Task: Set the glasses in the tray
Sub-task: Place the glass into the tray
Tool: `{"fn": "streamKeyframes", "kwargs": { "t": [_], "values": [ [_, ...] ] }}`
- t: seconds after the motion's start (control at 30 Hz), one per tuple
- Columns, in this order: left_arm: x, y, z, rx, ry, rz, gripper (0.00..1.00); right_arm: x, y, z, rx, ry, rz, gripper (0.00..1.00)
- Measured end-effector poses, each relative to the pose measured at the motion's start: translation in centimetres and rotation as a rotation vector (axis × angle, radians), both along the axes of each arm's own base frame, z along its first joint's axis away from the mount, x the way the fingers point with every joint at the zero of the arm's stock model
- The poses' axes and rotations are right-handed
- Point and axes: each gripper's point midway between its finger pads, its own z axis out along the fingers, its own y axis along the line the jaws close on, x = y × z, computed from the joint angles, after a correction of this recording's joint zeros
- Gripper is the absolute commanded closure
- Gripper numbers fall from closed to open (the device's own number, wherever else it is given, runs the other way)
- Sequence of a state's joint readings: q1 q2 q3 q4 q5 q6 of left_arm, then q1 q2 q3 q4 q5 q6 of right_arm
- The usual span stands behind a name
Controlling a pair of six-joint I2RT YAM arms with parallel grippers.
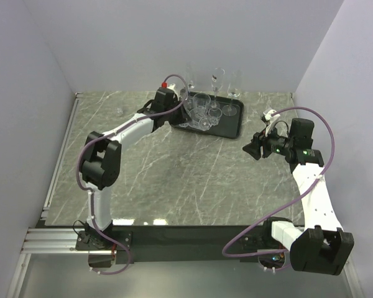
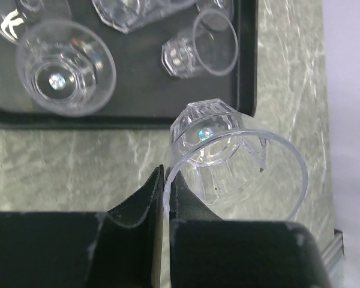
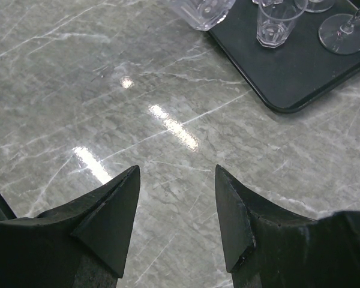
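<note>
A: The left gripper (image 2: 166, 192)?
B: Clamping a tumbler (image 2: 240, 162) by its rim at the tray's (image 2: 138, 81) edge; placing is underway, likely needing a bare spot inside the tray.
A: The right gripper (image 3: 177, 180)?
B: Hovering beside the tray, jaws apart.

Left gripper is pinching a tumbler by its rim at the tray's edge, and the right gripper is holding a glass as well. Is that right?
Not quite. The right gripper is open and empty, as the right wrist view shows. The rest stands: the left gripper pinches the tumbler by its rim at the edge of the tray.
</note>
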State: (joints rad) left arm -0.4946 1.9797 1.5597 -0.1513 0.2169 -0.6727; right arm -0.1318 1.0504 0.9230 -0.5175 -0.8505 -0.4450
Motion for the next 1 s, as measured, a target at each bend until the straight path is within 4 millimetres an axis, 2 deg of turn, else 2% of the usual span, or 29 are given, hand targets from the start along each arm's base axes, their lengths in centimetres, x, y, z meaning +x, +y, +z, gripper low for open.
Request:
{"fn": "streamKeyframes", "kwargs": {
  "t": [0.33, 1.0],
  "values": [
    [3.6, -1.0, -0.9, 0.041, -0.012, 0.046, 1.00, 0.0, 0.0, 0.0, -0.002, -0.002, 0.001, 0.40],
    [5.8, -0.9, -5.0, 0.133, 0.017, 0.098, 0.99, 0.0, -0.1, 0.0, -0.005, -0.004, -0.001, 0.40]
  ]
}}
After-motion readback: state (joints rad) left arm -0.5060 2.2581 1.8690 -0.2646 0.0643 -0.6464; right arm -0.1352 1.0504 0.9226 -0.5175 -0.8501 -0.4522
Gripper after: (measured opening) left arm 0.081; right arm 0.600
